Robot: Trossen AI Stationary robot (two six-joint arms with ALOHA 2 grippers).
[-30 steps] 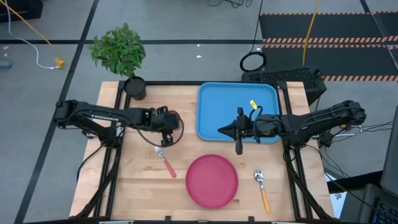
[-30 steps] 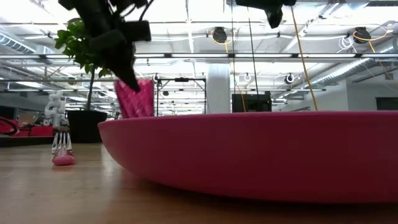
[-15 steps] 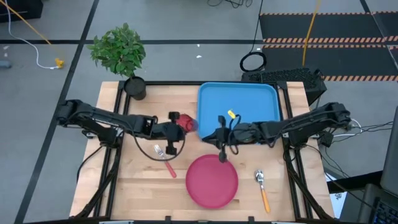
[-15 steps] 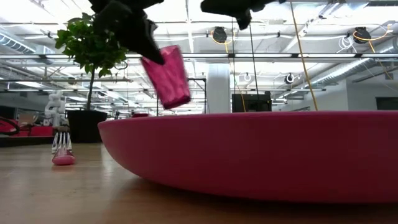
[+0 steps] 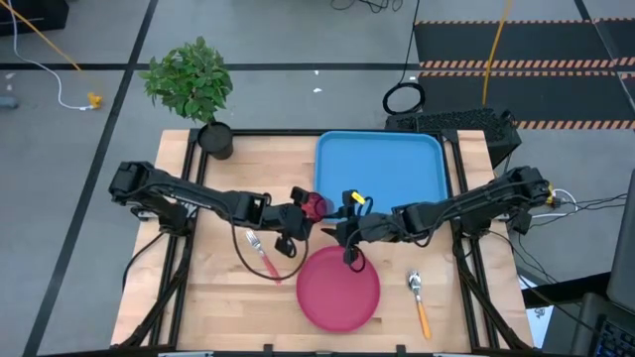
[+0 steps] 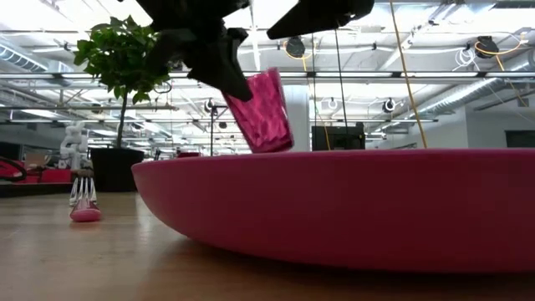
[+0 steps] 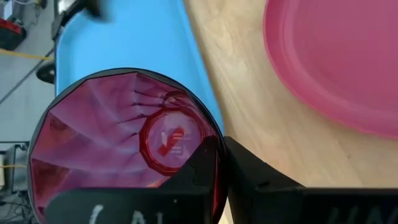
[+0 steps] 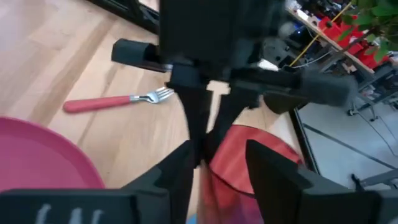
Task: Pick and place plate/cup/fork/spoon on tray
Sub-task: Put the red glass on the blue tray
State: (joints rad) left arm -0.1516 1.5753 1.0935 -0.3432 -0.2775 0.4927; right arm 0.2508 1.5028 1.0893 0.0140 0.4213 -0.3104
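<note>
Maroon plastic shows between the fingers of the left gripper (image 5: 303, 210), which is clamped on the rim of the cup (image 5: 317, 205) and holds it tilted in the air, clear of the table, just beside the near left corner of the tray (image 5: 382, 149). From the left wrist view the cup (image 7: 124, 143) hangs over the tray's left edge, with bare wood and the plate (image 7: 339, 59) beyond it.

Nothing lies on the tray so far, as far as the pictures show — its blue floor is bare apart from the arms reaching over it. The plate (image 5: 339, 288) sits flat on the table, near the front edge and in front of the tray. The fork (image 5: 262, 254) lies on the wood to the plate's left, the spoon (image 5: 418, 300) to its right.

The right gripper (image 5: 347, 241) hovers over the far edge of the plate, fingers apart and holding nothing, close to the left gripper.

By my reading the task is barely started — the cup is the first item on its way, and plate, fork and spoon are all left to move.
</note>
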